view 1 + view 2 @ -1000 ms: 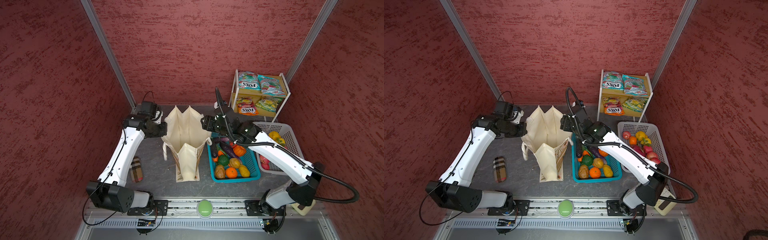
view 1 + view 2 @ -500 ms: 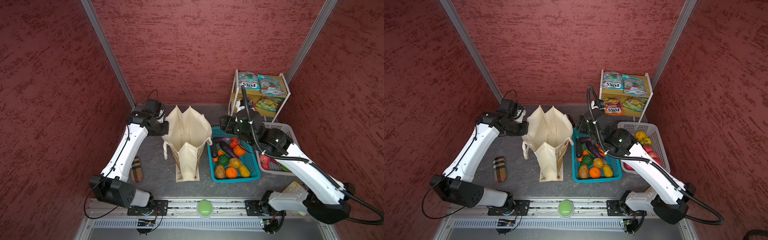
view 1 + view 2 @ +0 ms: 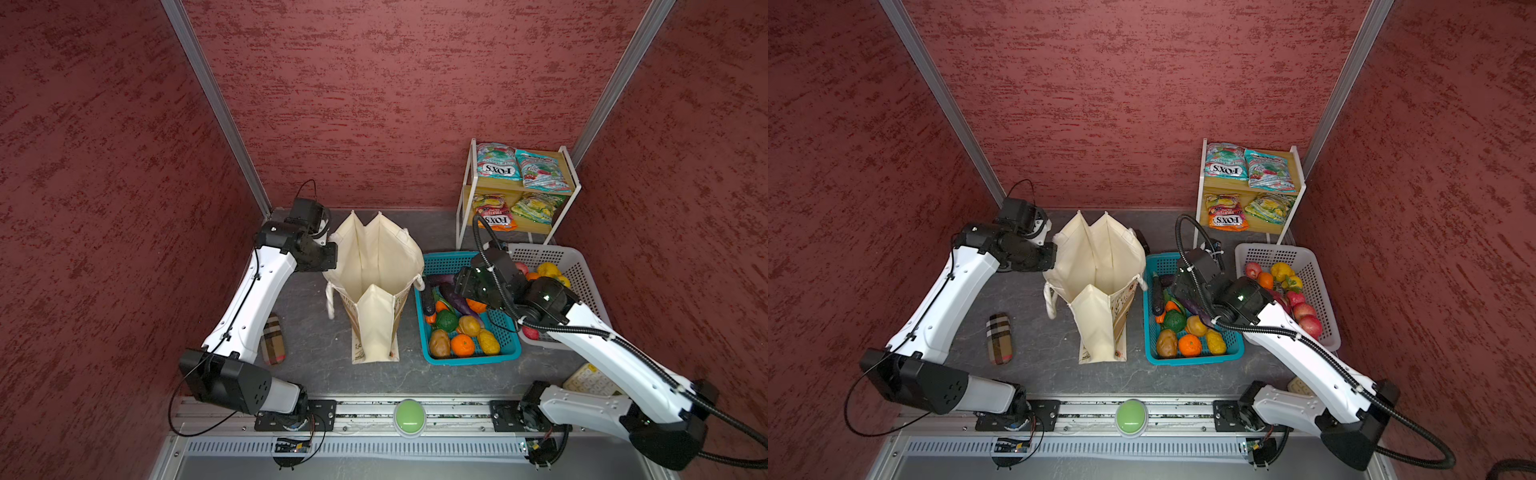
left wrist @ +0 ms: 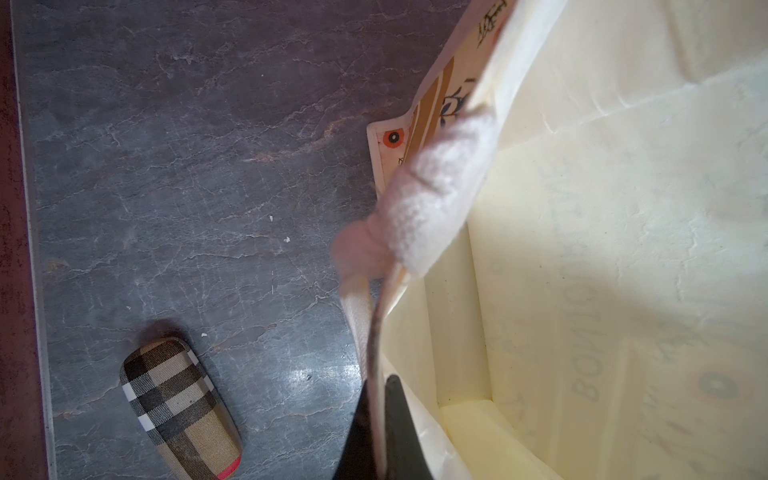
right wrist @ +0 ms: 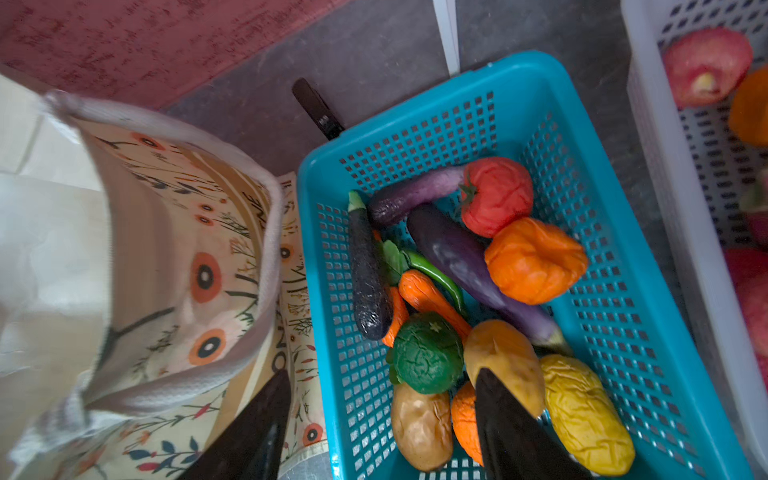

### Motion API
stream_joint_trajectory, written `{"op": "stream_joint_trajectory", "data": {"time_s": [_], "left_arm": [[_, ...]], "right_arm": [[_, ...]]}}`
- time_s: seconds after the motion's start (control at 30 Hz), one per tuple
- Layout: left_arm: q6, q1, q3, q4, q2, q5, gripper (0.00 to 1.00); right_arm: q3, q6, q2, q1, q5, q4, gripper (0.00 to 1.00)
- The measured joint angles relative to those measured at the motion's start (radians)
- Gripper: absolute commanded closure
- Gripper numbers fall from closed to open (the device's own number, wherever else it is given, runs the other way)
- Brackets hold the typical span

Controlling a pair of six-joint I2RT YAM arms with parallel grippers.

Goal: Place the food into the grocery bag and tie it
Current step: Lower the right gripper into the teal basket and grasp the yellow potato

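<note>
One tall cream canvas grocery bag (image 3: 374, 332) stands open on the counter (image 3: 303, 332), my left gripper (image 4: 376, 399) pinched tight on its rim, my right gripper (image 5: 382, 376) spread wide and empty above toy vegetables (image 5: 428, 359) in the teal plastic basket (image 5: 615, 316) beside it.

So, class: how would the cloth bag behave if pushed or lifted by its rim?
Probably floppy: the bag has creased, sagging cloth walls, and the left gripper pinches its rim. Likely light and easy to tip if pushed: it stands tall and narrow, and looks empty inside.
</note>
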Motion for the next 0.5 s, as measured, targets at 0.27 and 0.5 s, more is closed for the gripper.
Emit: {"op": "stream_joint_trajectory", "data": {"time_s": [0.27, 0.5], "left_arm": [[0.018, -0.003, -0.014, 0.015, -0.002, 0.0, 1.0], [0.019, -0.003, -0.029, 0.038, -0.002, -0.001, 1.0]], "right_arm": [[-0.212, 0.089, -0.044, -0.073, -0.086, 0.018, 0.29], [-0.339, 0.132, -0.046, -0.132, -0.18, 0.086, 0.3]]}}
